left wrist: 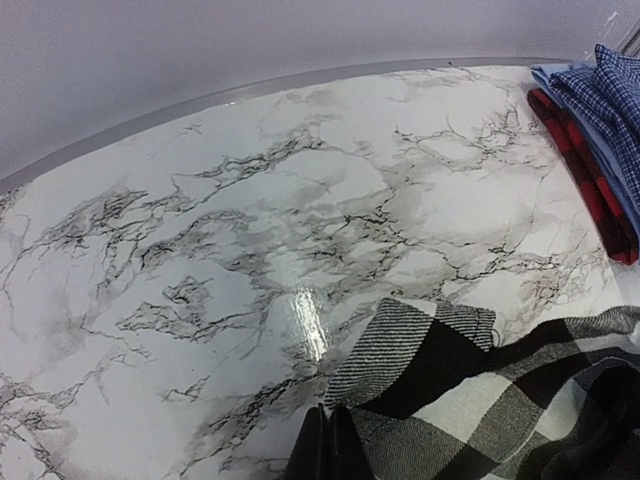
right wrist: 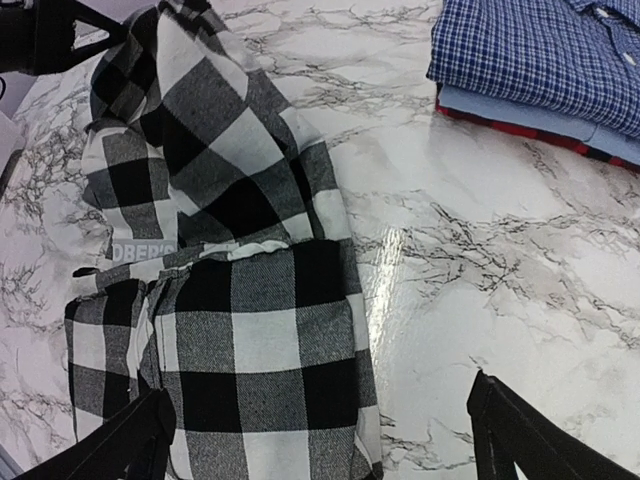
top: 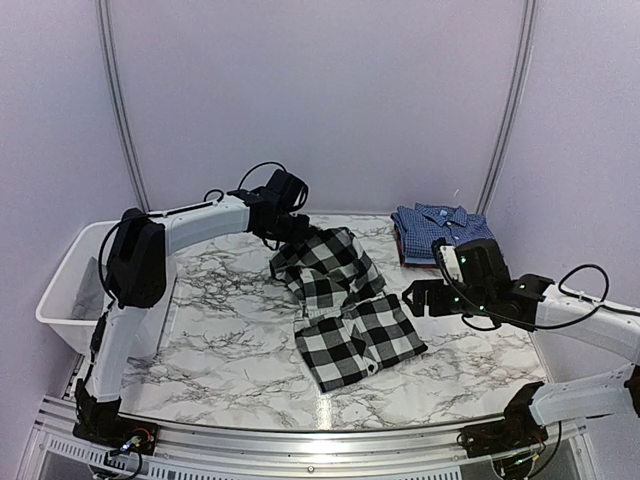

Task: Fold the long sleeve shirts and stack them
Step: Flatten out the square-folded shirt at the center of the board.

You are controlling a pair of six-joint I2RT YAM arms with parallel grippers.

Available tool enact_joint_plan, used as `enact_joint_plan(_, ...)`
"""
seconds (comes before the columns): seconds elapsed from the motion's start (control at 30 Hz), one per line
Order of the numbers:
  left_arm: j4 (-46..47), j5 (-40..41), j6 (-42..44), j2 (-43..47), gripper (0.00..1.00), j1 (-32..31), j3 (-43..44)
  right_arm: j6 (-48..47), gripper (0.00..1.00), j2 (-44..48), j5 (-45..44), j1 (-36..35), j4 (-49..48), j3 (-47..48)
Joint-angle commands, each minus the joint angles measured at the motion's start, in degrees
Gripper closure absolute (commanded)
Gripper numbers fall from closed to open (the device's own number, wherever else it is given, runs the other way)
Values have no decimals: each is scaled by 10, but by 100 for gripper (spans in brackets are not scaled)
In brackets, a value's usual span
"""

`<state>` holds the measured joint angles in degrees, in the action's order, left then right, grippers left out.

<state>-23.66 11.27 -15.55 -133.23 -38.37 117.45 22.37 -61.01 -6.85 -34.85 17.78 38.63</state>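
Buffalo-check shirt [top: 345, 305], black and white: we found it crumpled in the middle of the table [top: 220, 340], its white lettering [right wrist: 143, 250] half lost in a fold. Blue checked shirt [top: 440, 222]: folded at far right, topping a stack [right wrist: 520, 112] whose lower layers showed us only edges. Left gripper [top: 282, 240]: clamped tight on the first shirt's far corner, the pinch itself cut off. Right gripper [top: 415, 298]: spread wide, empty, beside that shirt.

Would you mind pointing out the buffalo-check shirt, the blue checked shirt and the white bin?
buffalo-check shirt [top: 358, 335]: top external view, lower folded panel.
blue checked shirt [top: 440, 226]: top external view, front below collar.
white bin [top: 65, 275]: top external view, left wall.
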Motion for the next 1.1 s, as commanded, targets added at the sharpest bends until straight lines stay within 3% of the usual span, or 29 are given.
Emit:
enact_joint_plan(0.0,11,-18,8,-16,99,7,54,-11,2,-20,35,1,-24,-12)
enact_joint_plan(0.07,10,-24,5,-22,92,11,69,-14,2,-31,40,-3,-24,-12)
enact_joint_plan(0.17,7,-30,5,-24,73,13,86,-17,2,-46,42,-16,-28,-10)
enact_joint_plan(0.27,-1,-31,-5,-11,47,14,91,-19,2,-66,43,-27,-34,-8)
enact_joint_plan(0.4,-8,-48,-31,35,30,13,59,-24,2,-93,35,-44,-37,3)
enact_joint_plan(0.57,-6,-88,-74,123,28,4,-46,-32,4,-128,26,-64,-44,18)
enact_joint_plan(0.7,1,-105,-104,173,28,-23,-133,-34,12,-157,23,-75,-54,29)
enact_joint_plan(0.87,41,-139,-156,196,28,-44,-227,-41,27,-196,27,-89,-60,43)
enact_joint_plan(1.07,111,-190,-201,177,28,-63,-283,-37,33,-231,19,-98,-64,46)
